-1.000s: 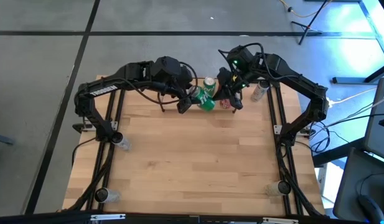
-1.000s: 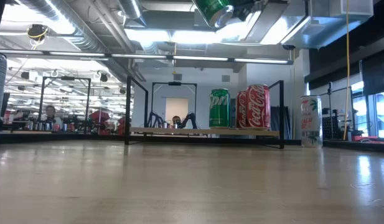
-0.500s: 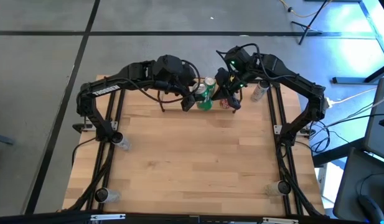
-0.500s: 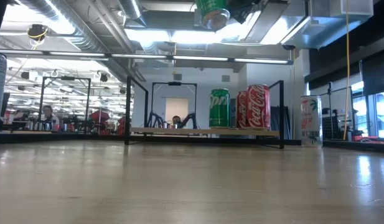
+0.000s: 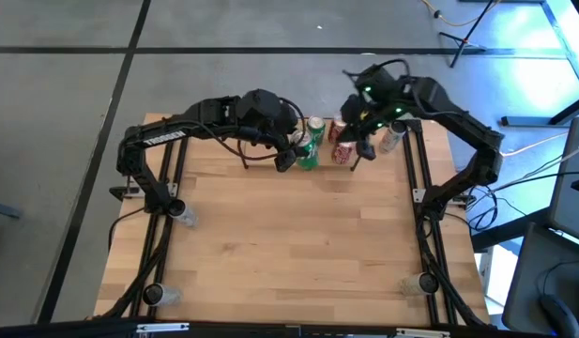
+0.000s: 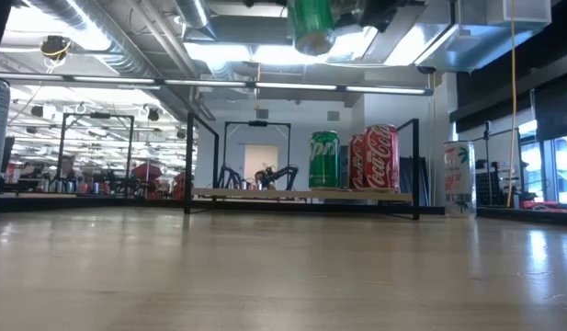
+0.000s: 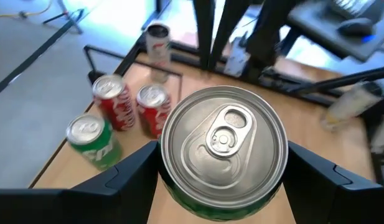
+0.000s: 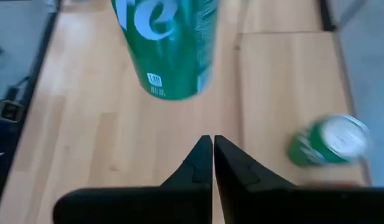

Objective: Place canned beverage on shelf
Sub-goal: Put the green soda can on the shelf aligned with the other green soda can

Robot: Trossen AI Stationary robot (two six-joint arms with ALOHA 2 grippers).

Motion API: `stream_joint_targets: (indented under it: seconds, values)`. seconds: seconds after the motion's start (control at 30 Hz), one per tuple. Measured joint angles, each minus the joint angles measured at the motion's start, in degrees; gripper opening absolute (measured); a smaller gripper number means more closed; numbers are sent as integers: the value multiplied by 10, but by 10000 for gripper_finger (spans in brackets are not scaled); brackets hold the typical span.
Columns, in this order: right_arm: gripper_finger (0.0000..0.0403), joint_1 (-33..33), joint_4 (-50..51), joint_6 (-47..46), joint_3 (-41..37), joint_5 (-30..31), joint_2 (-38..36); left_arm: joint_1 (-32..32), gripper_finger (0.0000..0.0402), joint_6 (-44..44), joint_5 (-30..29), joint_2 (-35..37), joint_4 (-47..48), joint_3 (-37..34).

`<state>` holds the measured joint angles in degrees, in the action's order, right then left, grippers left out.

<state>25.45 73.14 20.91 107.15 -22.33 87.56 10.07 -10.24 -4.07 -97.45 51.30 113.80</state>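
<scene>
tabletop [image 5: 289, 244]: light wood planks, far half busy
shelf [image 6: 301, 194]: far edge, green and red cans on it
left end effector [image 7: 220, 180]: gripping green can [image 7: 224, 146], airborne
right end effector [image 8: 213, 155]: closed, empty
room: grey floor, ceiling lights

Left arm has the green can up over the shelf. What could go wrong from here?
1. The held green can sits gripped between the left gripper fingers high above the shelf; released from there, it would likely tip.
2. A green can and red Coca-Cola cans already stand there; descending close could knock them.
3. The shut right gripper hovers nearby, a possible arm clash.
</scene>
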Motion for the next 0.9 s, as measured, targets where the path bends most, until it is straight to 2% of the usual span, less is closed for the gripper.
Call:
stream_joint_targets:
  seconds: [0.17, 0.4, 0.57, 0.9]
  values:
    - [7, 26, 8, -2, 0, 28, -38, 4, 263, 25, -28, -6, -34, -55]
    - [7, 39, 11, -14, 1, 28, -58, 34, 263, 36, -4, -28, -95, -107]
    - [7, 38, 25, -14, 1, 17, -57, 51, 263, 82, -9, -75, -117, -111]
    - [7, 38, 27, -25, 1, 7, -56, 84, 263, 120, 50, -149, -177, -111]
